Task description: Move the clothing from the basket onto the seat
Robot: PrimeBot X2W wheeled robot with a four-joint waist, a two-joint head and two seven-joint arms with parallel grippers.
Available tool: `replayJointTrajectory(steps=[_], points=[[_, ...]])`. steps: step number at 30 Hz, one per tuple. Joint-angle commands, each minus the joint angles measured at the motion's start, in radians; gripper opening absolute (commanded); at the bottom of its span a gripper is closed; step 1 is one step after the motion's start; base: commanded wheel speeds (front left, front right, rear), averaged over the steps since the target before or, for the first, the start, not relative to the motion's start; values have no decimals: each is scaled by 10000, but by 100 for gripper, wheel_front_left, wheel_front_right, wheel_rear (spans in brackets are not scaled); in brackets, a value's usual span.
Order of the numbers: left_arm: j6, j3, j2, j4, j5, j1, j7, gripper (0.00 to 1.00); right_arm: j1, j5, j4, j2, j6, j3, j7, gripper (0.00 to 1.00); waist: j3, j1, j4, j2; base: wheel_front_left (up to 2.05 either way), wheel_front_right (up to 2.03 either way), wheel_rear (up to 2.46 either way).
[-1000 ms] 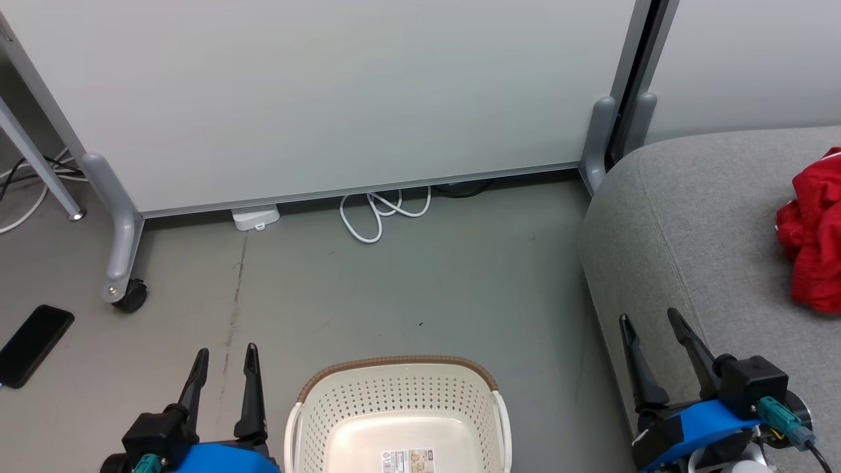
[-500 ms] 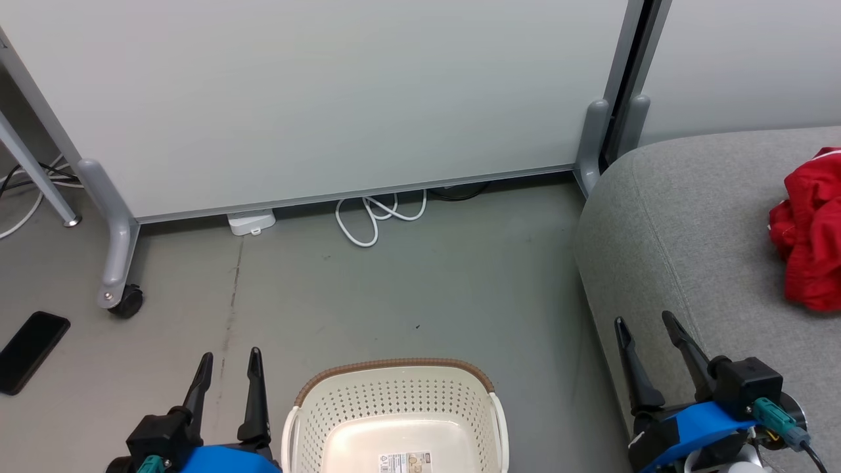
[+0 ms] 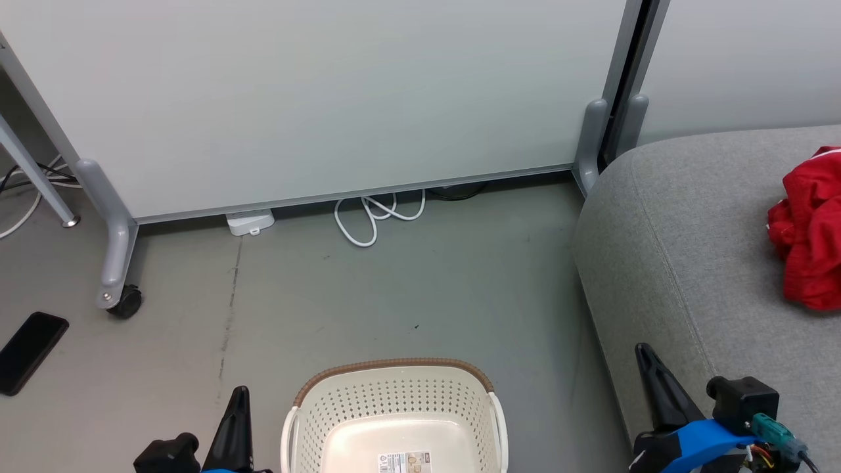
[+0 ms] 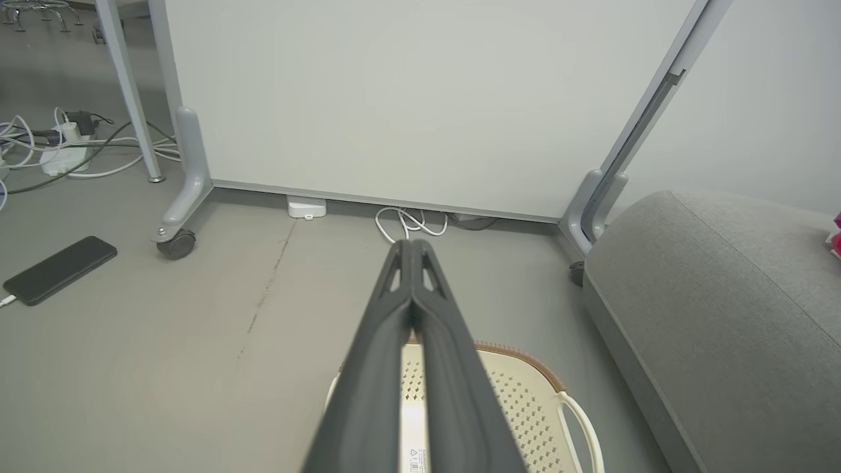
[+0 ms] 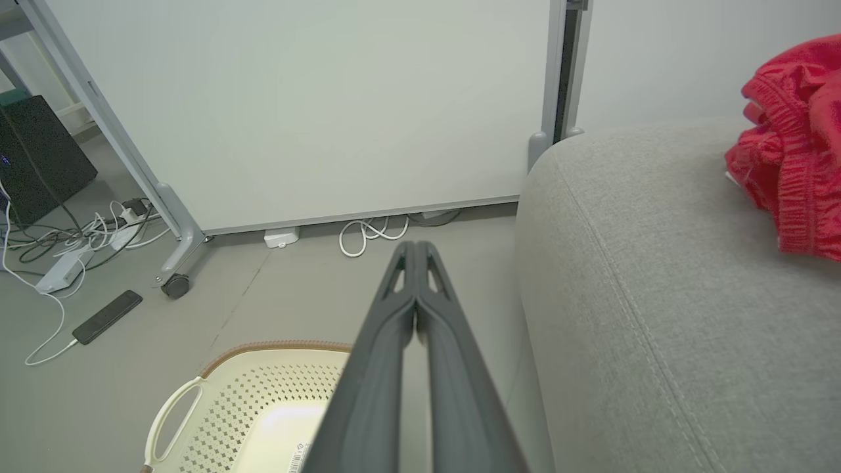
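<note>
The clothing [image 3: 808,230] is a crumpled bright red heap lying on the grey seat [image 3: 690,230] at the right edge; it also appears in the right wrist view as clothing [image 5: 795,164] on the seat [image 5: 624,263]. The cream basket [image 3: 394,401] stands on the floor at bottom centre. The part of its floor that shows carries a label sticker and no fabric. My left gripper [image 3: 241,392] is shut and holds nothing, just left of the basket. My right gripper [image 3: 642,348] is shut and holds nothing, by the seat's front edge. Both wrist views show the fingers pressed together: left gripper [image 4: 410,244], right gripper [image 5: 415,246].
A white partition panel [image 3: 328,98] on grey feet with a caster [image 3: 125,302] closes off the back. A coiled white cable [image 3: 374,217] and a power strip [image 3: 250,221] lie at its base. A black phone [image 3: 29,351] lies on the floor at the left.
Both grippers have gone from open to shut and sit lower in the head view. The basket and the red clothing have stayed in place.
</note>
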Motion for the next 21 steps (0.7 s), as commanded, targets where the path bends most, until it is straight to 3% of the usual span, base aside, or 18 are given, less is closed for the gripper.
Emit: replayJointTrajectory(steps=[1,21], points=[[-1,77,17,-184,-323,-196,66,0,-147,356,-150,-6,0,-65,71,0,-1,0,3,0,0,0,0],[-6,467,23,-568,-3715,-557,972,0,-304,4018,-308,-8,1,-346,712,0,-12,0,24,0,0,0,0]])
